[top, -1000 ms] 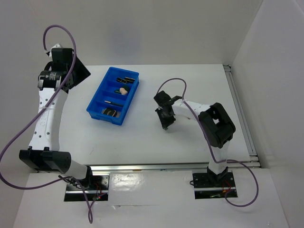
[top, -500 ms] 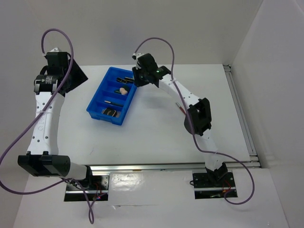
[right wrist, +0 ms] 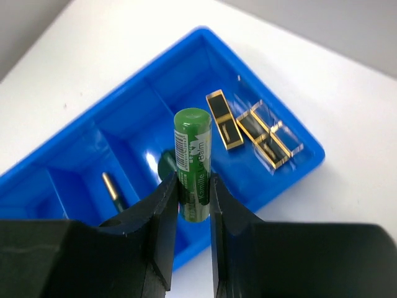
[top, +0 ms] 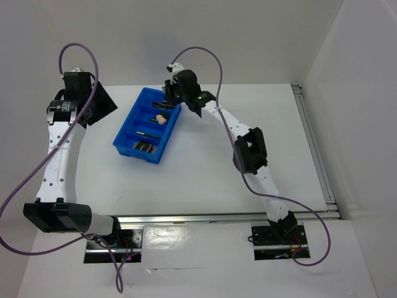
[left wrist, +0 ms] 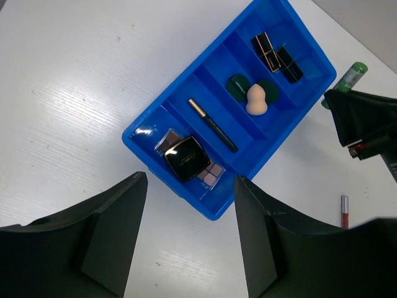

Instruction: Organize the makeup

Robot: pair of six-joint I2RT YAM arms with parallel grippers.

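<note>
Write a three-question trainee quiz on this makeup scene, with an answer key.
1. True or false: the right gripper is shut on a green cylindrical plastic tube.
2. How many compartments of the blue plastic divided tray hold makeup? A: two. B: four.
3. What shares a compartment with the beige egg-shaped sponge?
Key: 1 true. 2 B. 3 a dark green round compact.

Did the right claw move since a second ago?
Yes. The right gripper, shut on the green tube, went leftward and farther from the arm bases, from beside the blue tray to over its far end.
</note>
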